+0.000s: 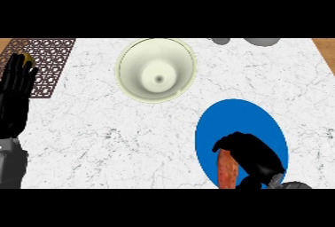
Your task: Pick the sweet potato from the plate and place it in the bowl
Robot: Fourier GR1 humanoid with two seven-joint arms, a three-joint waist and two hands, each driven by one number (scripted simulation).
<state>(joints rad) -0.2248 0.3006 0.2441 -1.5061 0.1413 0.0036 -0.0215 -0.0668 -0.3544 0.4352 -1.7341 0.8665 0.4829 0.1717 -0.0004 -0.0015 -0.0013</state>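
Lowest in view, the sweet potato [227, 170] sits over the near part of the blue plate [234, 116], the right robot hand [252, 153] curled round its upper end. The cream bowl [157, 70] stands well apart, up and left on the counter [98, 133]. Held by only 1 end, the long root could pivot or slip out mid-carry. The left robot hand [16, 95] rests open at the left edge.
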